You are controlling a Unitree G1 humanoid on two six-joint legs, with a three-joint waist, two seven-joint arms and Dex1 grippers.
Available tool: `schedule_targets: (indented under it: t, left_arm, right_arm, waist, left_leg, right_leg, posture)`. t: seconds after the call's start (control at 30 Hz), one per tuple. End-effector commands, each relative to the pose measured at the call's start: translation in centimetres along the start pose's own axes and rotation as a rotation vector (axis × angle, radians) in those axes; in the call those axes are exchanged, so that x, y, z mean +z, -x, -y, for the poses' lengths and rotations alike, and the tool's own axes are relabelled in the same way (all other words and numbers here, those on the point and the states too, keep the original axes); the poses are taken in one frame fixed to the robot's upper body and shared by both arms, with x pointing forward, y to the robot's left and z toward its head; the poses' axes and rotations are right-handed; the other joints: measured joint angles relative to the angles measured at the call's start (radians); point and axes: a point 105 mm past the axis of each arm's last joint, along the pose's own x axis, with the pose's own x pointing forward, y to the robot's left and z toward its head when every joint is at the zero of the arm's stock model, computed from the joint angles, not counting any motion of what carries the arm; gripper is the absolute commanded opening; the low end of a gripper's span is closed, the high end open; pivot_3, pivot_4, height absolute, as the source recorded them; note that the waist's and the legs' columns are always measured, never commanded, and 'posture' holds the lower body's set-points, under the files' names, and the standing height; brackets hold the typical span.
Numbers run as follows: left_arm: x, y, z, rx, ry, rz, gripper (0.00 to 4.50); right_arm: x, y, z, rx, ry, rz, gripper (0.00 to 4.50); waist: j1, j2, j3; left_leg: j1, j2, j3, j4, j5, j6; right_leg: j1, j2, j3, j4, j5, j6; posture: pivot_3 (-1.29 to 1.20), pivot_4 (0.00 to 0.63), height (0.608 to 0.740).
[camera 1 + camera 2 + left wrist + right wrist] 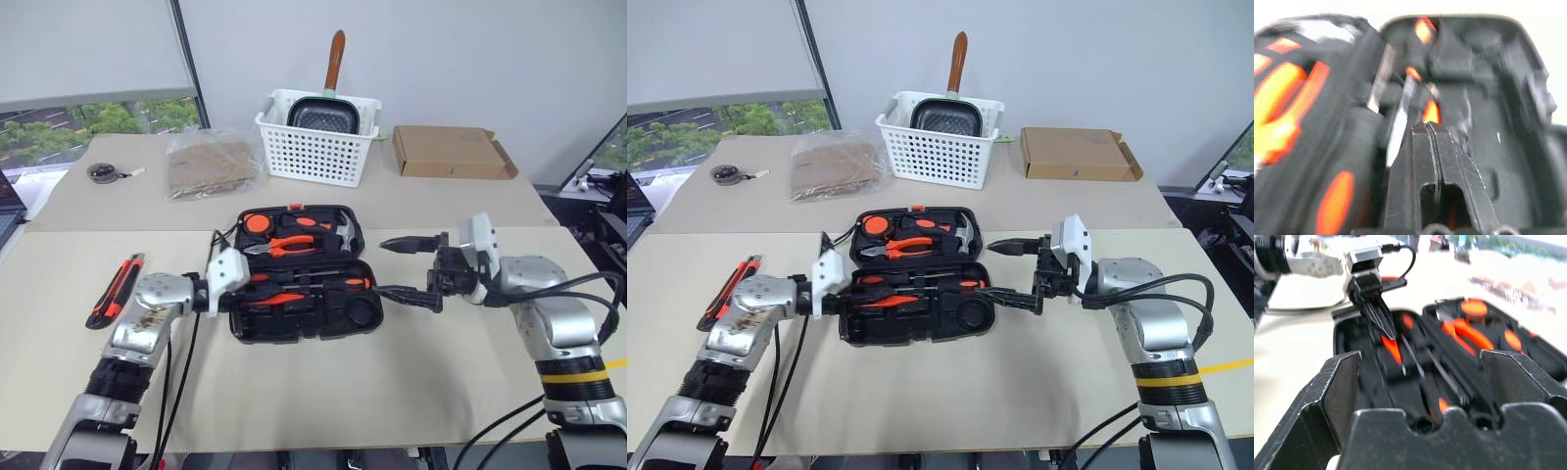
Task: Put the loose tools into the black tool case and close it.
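Tool case (299,274) between both grippers

Both eye views look forward and down from above onto the open black tool case (299,274), which lies mid-frame. The left wrist view looks along its fingers from close above the case interior. The right wrist view faces across the case, sharing its slots.

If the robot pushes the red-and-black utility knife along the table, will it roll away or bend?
The utility knife probably slides rather than rolls, since its long body lies flat on the table. It looks rigid, so bending seems unlikely. Pushed near one end, it may swivel instead of travelling straight.
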Motion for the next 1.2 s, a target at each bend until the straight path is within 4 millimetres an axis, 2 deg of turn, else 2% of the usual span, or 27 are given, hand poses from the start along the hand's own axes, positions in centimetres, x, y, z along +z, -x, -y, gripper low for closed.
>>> schedule_targets:
  t: [0.03, 0.13, 0.2, 0.23, 0.3, 0.4, 0.47, 0.57, 0.73, 0.87, 1.0, 1.03, 1.1, 1.13, 1.2]
  left_arm:
    - [3.5, 4.8, -3.7, 0.367, 0.041, 0.116, 0.65]
    - [3.2, 8.1, -4.9, 0.596, 0.081, 0.100, 1.88]
    - [2.1, 11.3, -5.6, 0.789, 0.122, 0.067, 2.49]
    - [1.8, 12.2, -5.6, 0.840, 0.136, 0.056, 2.75]
    - [0.4, 14.6, -5.8, 0.968, 0.169, 0.001, 3.59]
    - [-1.8, 17.4, -5.8, 1.107, 0.220, -0.091, 4.45]
    - [-3.4, 18.5, -5.5, 1.132, 0.233, -0.173, 4.45]
    - [-6.4, 18.8, -5.0, 1.072, 0.307, -0.287, 4.45]
    - [-9.2, 19.0, -6.0, 1.048, 0.361, -0.390, 4.45]
    - [-10.6, 19.0, -6.6, 1.046, 0.442, -0.410, 4.45]
    - [-11.3, 18.3, -6.3, 1.018, 0.548, -0.381, 3.43]
    - [-11.2, 18.2, -6.5, 1.026, 0.572, -0.355, 2.93]
    - [-10.7, 18.0, -6.8, 1.037, 0.609, -0.282, 2.40]
    - [-10.4, 17.8, -6.9, 1.037, 0.632, -0.241, 1.89]
    - [-9.2, 17.1, -7.3, 1.004, 0.595, -0.175, 1.79]
  right_arm:
    - [1.8, -0.1, 0.2, 0.026, 0.023, 0.088, 4.50]
    - [2.0, 0.3, 0.3, 0.034, 0.009, 0.130, 4.50]
    - [2.2, 0.9, 0.8, 0.027, -0.002, 0.161, 4.50]
    - [2.3, 1.1, 0.9, 0.025, -0.006, 0.172, 4.50]
    - [2.3, 1.7, 1.3, 0.029, -0.014, 0.175, 4.50]
    - [2.0, 2.1, 1.6, 0.038, -0.008, 0.155, 4.50]
    - [2.1, 2.2, 1.8, 0.041, -0.006, 0.156, 4.50]
    - [2.2, 2.1, 2.0, 0.049, -0.002, 0.158, 4.50]
    - [2.2, 2.2, 1.9, 0.061, 0.003, 0.151, 4.50]
    - [2.3, 2.4, 1.8, 0.048, 0.010, 0.144, 4.50]
    - [2.3, 2.8, 1.6, 0.025, 0.015, 0.138, 4.50]
    - [2.3, 2.9, 1.5, 0.019, 0.016, 0.137, 4.50]
    - [2.3, 3.1, 1.5, 0.008, 0.018, 0.136, 4.50]
    - [2.3, 3.1, 1.4, 0.004, 0.019, 0.136, 4.50]
    - [2.3, 3.2, 1.4, -0.006, 0.021, 0.137, 4.50]
  waist:
    - [0.000, 0.000, 0.000]
    - [0.000, 0.000, 0.000]
    - [0.000, 0.000, 0.000]
    - [0.000, 0.000, 0.000]
    - [0.001, 0.000, 0.000]
    - [0.004, 0.000, 0.000]
    - [0.006, 0.000, 0.000]
    - [0.006, 0.000, 0.001]
    - [0.008, 0.000, 0.001]
    - [0.006, 0.000, 0.001]
    - [0.005, 0.000, 0.001]
    - [0.005, 0.001, 0.001]
    - [0.005, 0.001, 0.001]
    - [0.005, 0.001, 0.001]
    - [0.005, 0.001, 0.001]
  left_leg:
    - [0.000, 0.000, 0.000, 0.000, 0.000, 0.000]
    - [0.001, 0.000, -0.001, 0.000, -0.001, 0.001]
    - [0.001, -0.001, 0.000, 0.000, -0.001, 0.001]
    - [0.001, -0.001, 0.000, 0.000, -0.001, 0.002]
    - [0.001, -0.001, 0.000, 0.000, -0.001, 0.002]
    - [0.001, -0.001, 0.000, 0.000, -0.001, 0.001]
    - [0.002, -0.001, -0.001, 0.000, -0.003, -0.003]
    - [0.002, -0.001, 0.000, 0.000, -0.004, -0.007]
    - [0.001, -0.001, 0.000, -0.001, -0.005, -0.008]
    - [-0.001, -0.001, 0.000, -0.001, -0.005, -0.007]
    - [-0.001, -0.001, 0.000, -0.001, -0.004, -0.007]
    - [0.000, -0.001, 0.000, -0.001, -0.005, -0.007]
    - [0.000, -0.001, 0.000, -0.001, -0.005, -0.008]
    - [0.000, -0.001, 0.000, -0.001, -0.005, -0.008]
    - [0.000, -0.001, 0.000, -0.001, -0.004, -0.008]
  right_leg:
    - [0.000, 0.000, 0.000, 0.000, 0.000, 0.000]
    - [0.002, -0.001, 0.000, -0.001, 0.000, 0.000]
    - [0.002, -0.001, 0.000, -0.001, 0.000, 0.000]
    - [0.002, -0.001, 0.000, -0.001, 0.000, 0.000]
    - [0.002, -0.001, 0.000, -0.001, 0.000, 0.000]
    - [0.002, -0.001, 0.000, -0.001, 0.000, 0.000]
    - [0.002, -0.002, -0.001, -0.001, 0.000, 0.000]
    - [0.001, -0.002, -0.001, 0.000, 0.000, 0.000]
    - [0.000, -0.002, -0.001, 0.000, 0.000, 0.000]
    - [-0.001, -0.003, -0.002, 0.000, 0.000, 0.000]
    - [-0.001, -0.005, -0.002, 0.000, 0.000, 0.000]
    - [-0.001, -0.006, -0.002, 0.000, 0.000, 0.000]
    - [-0.001, -0.007, -0.002, 0.000, 0.000, 0.000]
    - [-0.001, -0.007, -0.002, 0.000, 0.000, 0.000]
    - [-0.001, -0.008, -0.002, 0.000, 0.000, 0.000]
  posture:
    - [0.00, 0.150, 0.700]
    - [0.00, 0.150, 0.700]
    - [0.00, 0.150, 0.700]
    - [0.00, 0.150, 0.700]
    - [0.00, 0.150, 0.700]
    - [0.00, 0.150, 0.700]
    - [0.00, 0.150, 0.700]
    - [0.00, 0.150, 0.700]
    - [0.00, 0.150, 0.700]
    - [0.00, 0.150, 0.700]
    - [0.00, 0.150, 0.700]
    - [0.00, 0.150, 0.700]
    - [0.00, 0.150, 0.700]
    - [0.00, 0.150, 0.700]
    - [0.00, 0.150, 0.700]
